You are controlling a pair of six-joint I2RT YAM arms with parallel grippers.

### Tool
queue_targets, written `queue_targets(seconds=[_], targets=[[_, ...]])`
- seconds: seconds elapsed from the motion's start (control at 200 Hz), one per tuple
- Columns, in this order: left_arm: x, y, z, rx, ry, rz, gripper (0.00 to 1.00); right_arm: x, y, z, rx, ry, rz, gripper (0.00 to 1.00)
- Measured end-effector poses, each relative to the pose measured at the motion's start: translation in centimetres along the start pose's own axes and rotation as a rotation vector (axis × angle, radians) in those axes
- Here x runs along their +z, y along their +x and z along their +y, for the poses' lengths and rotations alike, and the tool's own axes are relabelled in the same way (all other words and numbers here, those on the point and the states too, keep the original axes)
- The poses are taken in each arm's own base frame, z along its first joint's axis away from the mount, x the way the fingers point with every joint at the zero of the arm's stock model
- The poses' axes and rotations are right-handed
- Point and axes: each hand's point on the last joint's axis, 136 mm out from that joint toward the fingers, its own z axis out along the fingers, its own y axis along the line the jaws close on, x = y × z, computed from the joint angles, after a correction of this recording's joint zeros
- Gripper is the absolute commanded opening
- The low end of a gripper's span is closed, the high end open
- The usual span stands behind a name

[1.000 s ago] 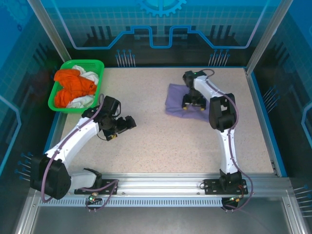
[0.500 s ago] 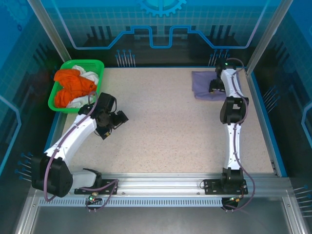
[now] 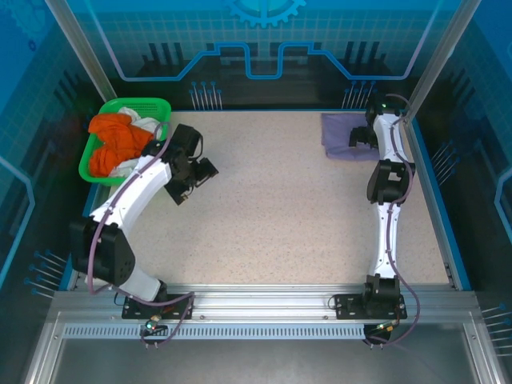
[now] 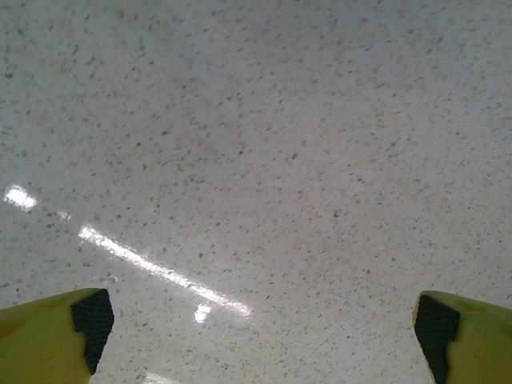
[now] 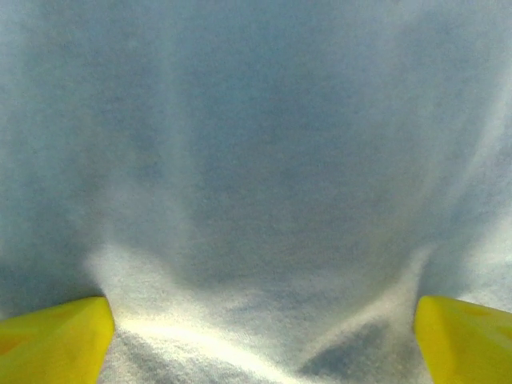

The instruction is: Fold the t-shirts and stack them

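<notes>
The lavender t-shirt lies folded at the table's far right corner. My right gripper is low over its right part, open. In the right wrist view the yellow fingertips stand wide apart with the lavender cloth spread flat under them, nothing pinched. Orange t-shirts and white t-shirts are bunched in the green basket at the far left. Just right of the basket my left gripper is open, and the left wrist view shows its pads wide apart over bare speckled table.
The basket sits against the table's left edge. A blue raised rim runs close along the right side beside the right arm. The metal rail with both arm bases lines the near edge.
The right arm carried the folded lavender shirt from mid-table to the far right corner, and its jaws spread wider. The left arm swung back and left toward the basket.
</notes>
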Motion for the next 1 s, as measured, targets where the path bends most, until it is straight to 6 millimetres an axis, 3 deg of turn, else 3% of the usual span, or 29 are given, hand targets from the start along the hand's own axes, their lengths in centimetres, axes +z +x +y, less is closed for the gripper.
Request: queue_targets(seconds=[0.08,0.17,0.24,0.35,0.42,0.47,0.57,0.64,0.71,0.785,0.855,0.92,0.995], targets=[[-1.1,-0.5,-1.1,0.038,0.013,-0.036,0.99,-1.2,0.4,0.6,0.018,-0.027,0.003,1.0],[-2.3,-0.3,-1.5,0.087,0.013,-0.083,0.99,-4.8,0.1,0.9,0.044,-0.038,-0.035,1.0],[-3.5,0.1,-1.2,0.135,-0.002,-0.124,0.99,-9.3,-0.6,0.7,0.065,-0.034,-0.109,1.0],[-7.1,-0.3,-0.1,0.189,0.015,-0.246,0.99,-18.5,-0.5,0.4,0.077,-0.012,-0.276,1.0],[-9.8,-0.9,1.5,0.196,0.046,-0.35,0.99,-24.3,1.5,1.0,0.06,-0.023,-0.395,1.0],[-11.5,-0.8,3.0,0.203,0.082,-0.416,0.99,-28.2,3.9,2.1,0.033,-0.056,-0.491,1.0],[-12.6,0.3,6.2,0.23,0.16,-0.517,0.99,-32.7,9.7,3.4,0.0,-0.15,-0.635,1.0],[-12.1,0.8,8.8,0.24,0.178,-0.591,0.99,-33.3,12.9,2.4,0.021,-0.208,-0.703,1.0],[-10.9,0.9,11.0,0.247,0.169,-0.673,0.99,-31.9,15.6,1.2,0.032,-0.221,-0.751,1.0],[-9.7,0.6,12.7,0.271,0.144,-0.758,0.99,-28.8,18.5,0.9,0.001,-0.218,-0.773,1.0],[-8.8,0.1,14.3,0.288,0.092,-0.834,0.99,-24.6,21.6,0.5,-0.035,-0.193,-0.742,1.0],[-8.2,-0.3,14.8,0.339,0.05,-0.888,0.99,-21.4,24.2,0.4,-0.088,-0.18,-0.707,1.0],[-6.9,-0.8,15.0,0.412,-0.011,-0.91,0.99,-19.2,26.3,0.5,-0.133,-0.188,-0.686,1.0]])
